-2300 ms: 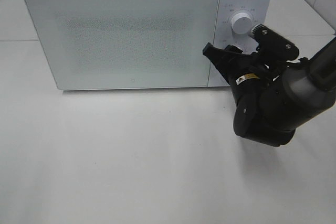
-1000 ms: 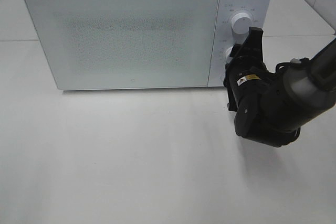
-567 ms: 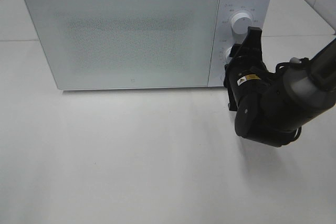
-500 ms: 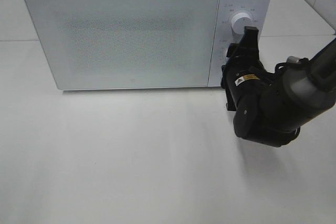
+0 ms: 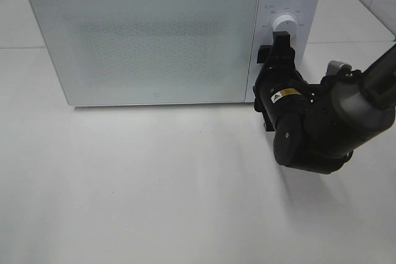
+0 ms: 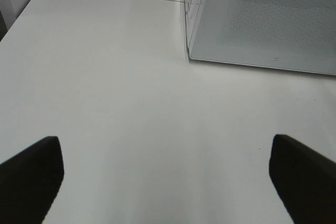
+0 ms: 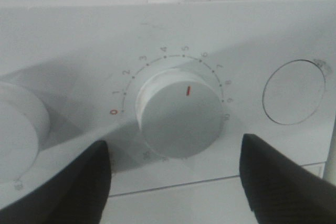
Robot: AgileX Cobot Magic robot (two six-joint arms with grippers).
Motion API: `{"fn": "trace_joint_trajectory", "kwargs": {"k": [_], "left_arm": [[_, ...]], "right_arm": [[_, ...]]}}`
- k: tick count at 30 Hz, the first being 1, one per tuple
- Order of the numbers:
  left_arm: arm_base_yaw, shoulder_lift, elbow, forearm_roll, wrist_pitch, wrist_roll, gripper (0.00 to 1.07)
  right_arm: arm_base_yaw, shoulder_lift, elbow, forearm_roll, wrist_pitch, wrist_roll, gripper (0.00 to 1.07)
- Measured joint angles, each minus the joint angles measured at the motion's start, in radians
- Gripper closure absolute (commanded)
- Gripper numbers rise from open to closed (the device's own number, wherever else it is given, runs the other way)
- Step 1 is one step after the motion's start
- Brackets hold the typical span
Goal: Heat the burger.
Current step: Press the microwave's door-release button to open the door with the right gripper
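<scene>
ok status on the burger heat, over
Left jaws wide open over table. Right jaws open astride timer dial, not touching; mark near 5. No burger in view, microwave door shut. Nothing in the way.

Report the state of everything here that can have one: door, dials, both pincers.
microwave door: shut
numbered dial: off zero, red mark pointing near the 5
upper dial: setting too small to read
right pincer: open, one finger on each side of the numbered dial, not gripping it
left pincer: open, holding nothing, over the table
</scene>
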Motion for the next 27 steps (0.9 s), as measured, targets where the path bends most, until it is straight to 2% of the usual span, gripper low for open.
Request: {"fn": "trace_joint_trajectory", "kwargs": {"k": [9,20,26,27], "left_arm": [[0.0,0.0,0.0,0.0,0.0,0.0,0.06],[0.0,0.0,0.0,0.0,0.0,0.0,0.06],[0.0,0.0,0.0,0.0,0.0,0.0,0.06],[0.0,0.0,0.0,0.0,0.0,0.0,0.06]], "right_arm": [[0.0,-0.05,0.012,-0.025,0.013,-0.066,0.38],[-0.005,-0.167,0.088,-0.096,-0.002,-0.197,0.38],[-0.006,-0.247,0.11,-0.145,0.123,-0.37,0.38],[-0.006,-0.275,0.11,-0.148,0.188,-0.461,0.38]]}}
